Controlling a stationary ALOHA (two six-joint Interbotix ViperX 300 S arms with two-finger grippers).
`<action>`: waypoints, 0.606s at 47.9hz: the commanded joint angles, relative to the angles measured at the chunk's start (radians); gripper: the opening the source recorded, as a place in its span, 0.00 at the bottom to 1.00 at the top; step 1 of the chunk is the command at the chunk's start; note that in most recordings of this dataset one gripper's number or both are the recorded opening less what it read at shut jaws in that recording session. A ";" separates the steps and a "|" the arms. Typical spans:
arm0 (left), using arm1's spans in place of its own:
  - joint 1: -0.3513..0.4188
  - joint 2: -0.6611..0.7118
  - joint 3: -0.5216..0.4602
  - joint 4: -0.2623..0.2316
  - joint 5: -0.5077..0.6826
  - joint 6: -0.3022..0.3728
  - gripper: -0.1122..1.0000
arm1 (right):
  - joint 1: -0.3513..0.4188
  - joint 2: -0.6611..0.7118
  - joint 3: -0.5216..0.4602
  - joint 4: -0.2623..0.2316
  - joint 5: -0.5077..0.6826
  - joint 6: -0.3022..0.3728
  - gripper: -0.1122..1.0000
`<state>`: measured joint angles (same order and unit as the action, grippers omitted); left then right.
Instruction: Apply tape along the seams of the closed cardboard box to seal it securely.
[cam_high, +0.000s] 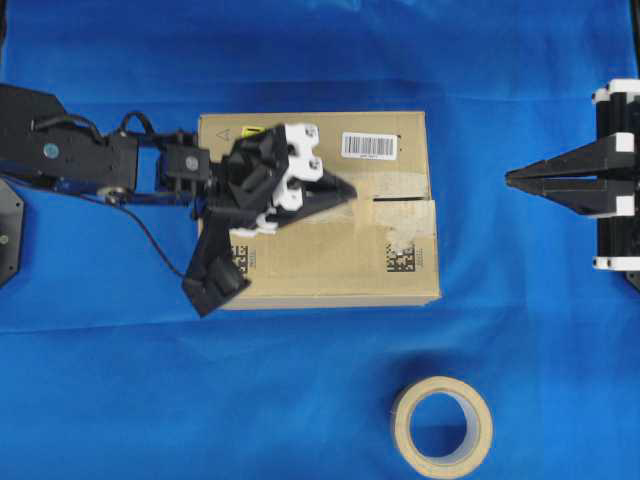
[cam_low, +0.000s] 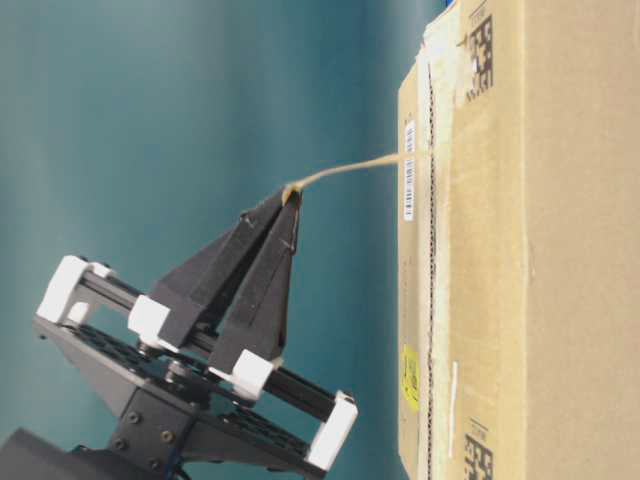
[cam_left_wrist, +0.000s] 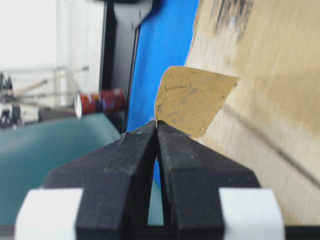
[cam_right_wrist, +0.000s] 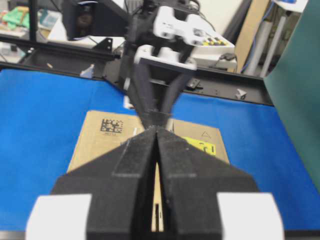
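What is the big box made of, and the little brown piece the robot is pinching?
The box looks like matte brown cardboard: folded flaps, dull papery surface. The little piece looks like thin tan packing tape, wrinkled and bending where the left gripper pinches it.

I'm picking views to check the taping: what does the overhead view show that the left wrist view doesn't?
Overhead only: the tape roll on the blue cloth, the barcode label, and the shut right gripper parked off the box.

Left wrist only: the tape, pinched at one corner.

Both: the left gripper shut, over the box.
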<state>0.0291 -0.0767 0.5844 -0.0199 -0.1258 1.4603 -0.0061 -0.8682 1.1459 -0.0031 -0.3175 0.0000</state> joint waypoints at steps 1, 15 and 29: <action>0.005 -0.026 -0.006 -0.002 -0.009 0.002 0.10 | 0.002 0.015 -0.029 -0.002 -0.025 -0.003 0.10; 0.031 -0.034 0.048 -0.005 0.037 0.000 0.10 | -0.003 0.063 -0.037 0.000 -0.084 -0.003 0.10; 0.048 -0.038 0.075 -0.005 0.163 0.014 0.10 | -0.006 0.209 -0.091 -0.002 -0.161 -0.006 0.10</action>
<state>0.0706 -0.0890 0.6627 -0.0230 0.0107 1.4726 -0.0107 -0.6934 1.0953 -0.0031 -0.4541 -0.0031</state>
